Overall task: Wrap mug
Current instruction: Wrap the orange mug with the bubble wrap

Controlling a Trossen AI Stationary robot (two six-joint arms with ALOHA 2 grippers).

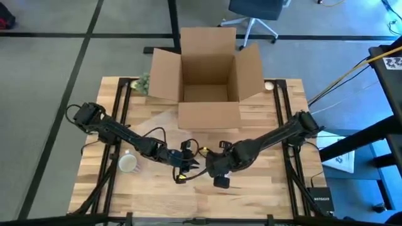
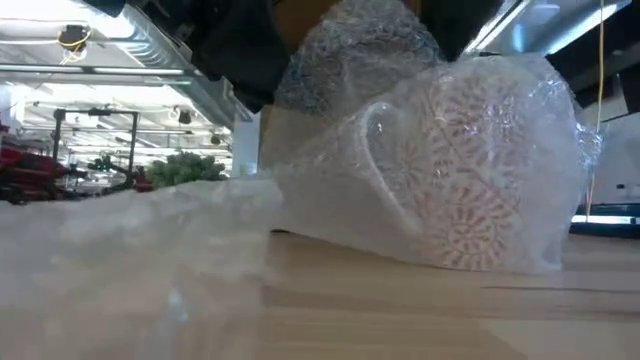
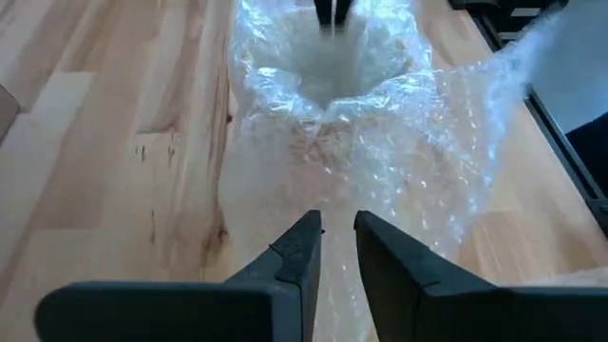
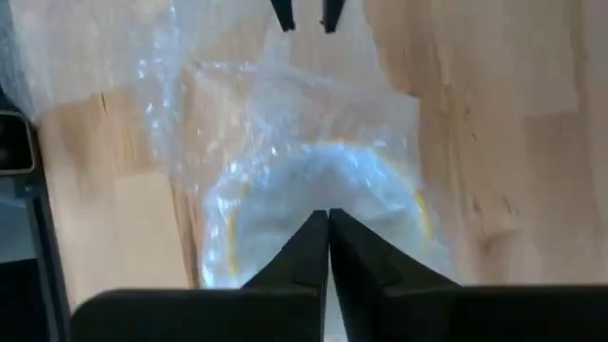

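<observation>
A patterned mug (image 2: 470, 170) stands upright at the table's middle, inside clear bubble wrap (image 2: 150, 230) that also spreads over the wood toward the left. In the high view both grippers hide it. My left gripper (image 3: 339, 226) is to the left of the mug, its fingers a narrow gap apart over the wrap. My right gripper (image 4: 328, 217) is shut at the mug's open end (image 3: 332, 66), facing the left one. A plain white mug (image 1: 128, 163) stands on its base near the left arm, untouched. My left gripper points toward the wrapped mug from the table's left, its fingertips (image 3: 309, 233) just above the wrap; I cannot tell whether they touch it. My right gripper comes slanting down from the table's right. Its shut fingertips (image 4: 318, 228) meet the bubble wrap over the mug's rim (image 4: 313, 176). How many layers they hold is hidden by the fingers.
An open cardboard box (image 1: 207, 69) stands at the far middle of the table, with a green plant-like thing (image 1: 143, 81) at its left. Bare wood lies along the near edge. Black rails (image 1: 286, 119) run down both sides of the table.
</observation>
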